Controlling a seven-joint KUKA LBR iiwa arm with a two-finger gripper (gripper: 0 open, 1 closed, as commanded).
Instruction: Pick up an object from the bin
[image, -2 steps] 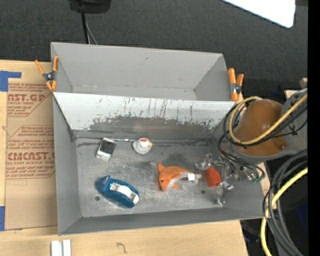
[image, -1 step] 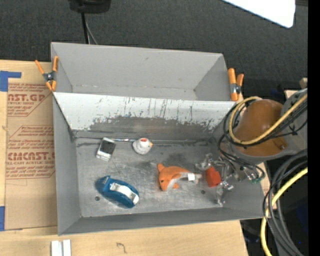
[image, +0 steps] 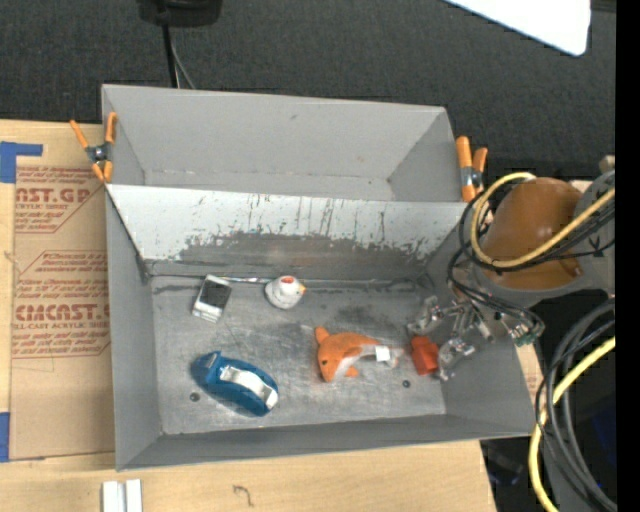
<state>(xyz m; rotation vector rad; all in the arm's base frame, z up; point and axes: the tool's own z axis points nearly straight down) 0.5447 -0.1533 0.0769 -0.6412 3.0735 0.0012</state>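
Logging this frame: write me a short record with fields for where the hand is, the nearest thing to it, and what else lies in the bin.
hand: low at the right side of the bin
nearest thing: small red block, on the floor right beside the hand; grip cannot be told
next nearest: orange toy, mid floor
other things: blue tape dispenser front left; small silver box and round white cap near the back wall

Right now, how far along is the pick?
Done: the pincer is low at the right end of the bin, beside a small red piece. In hand: no grip can be confirmed and nothing is lifted. Left: grasp and lift. The orange toy and blue-white dispenser lie apart from it.
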